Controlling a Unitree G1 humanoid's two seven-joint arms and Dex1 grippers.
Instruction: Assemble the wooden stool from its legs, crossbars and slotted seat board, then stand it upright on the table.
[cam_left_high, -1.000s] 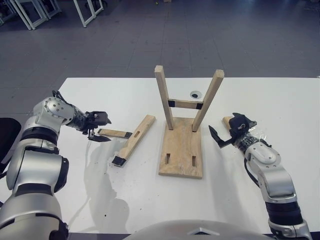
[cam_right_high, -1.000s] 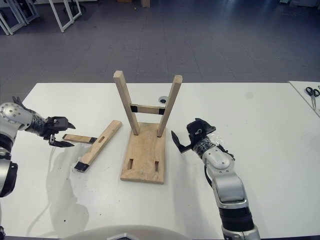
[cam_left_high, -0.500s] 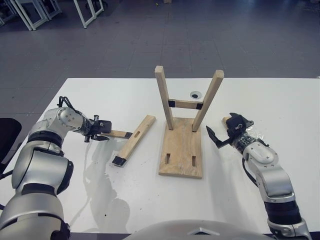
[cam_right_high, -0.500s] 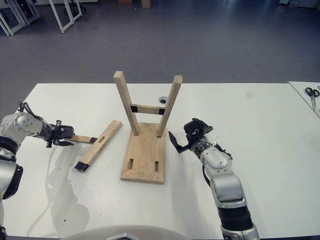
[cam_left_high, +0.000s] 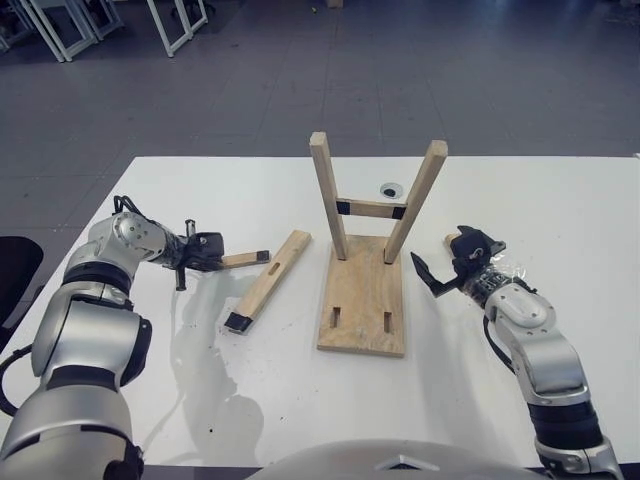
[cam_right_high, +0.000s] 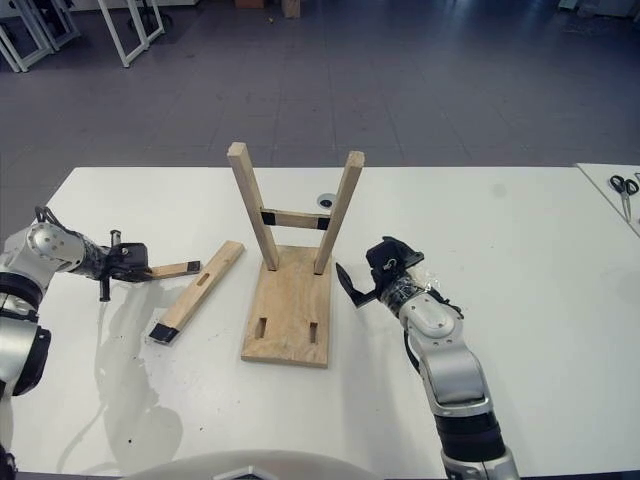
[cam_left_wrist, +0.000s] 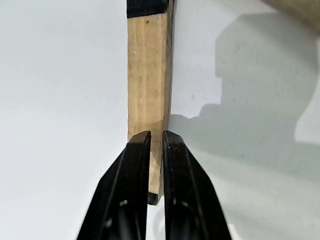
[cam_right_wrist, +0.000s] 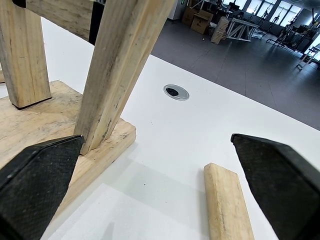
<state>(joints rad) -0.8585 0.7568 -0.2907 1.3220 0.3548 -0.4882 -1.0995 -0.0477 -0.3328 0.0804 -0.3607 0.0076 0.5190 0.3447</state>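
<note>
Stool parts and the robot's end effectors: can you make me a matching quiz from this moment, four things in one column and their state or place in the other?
Things:
1. crossbar
2. loose leg
3. seat board
4. right end effector

States:
a. open, beside the upright legs
b. lying flat, two legs standing in it
c. gripped at one end by the left end effector
d. lying untouched between crossbar and seat board

Pairs: 1-c, 2-d, 3-b, 4-a

light: bright, even | source: overhead | shadows: soft, grey, on white table (cam_left_high: 560, 200)
</note>
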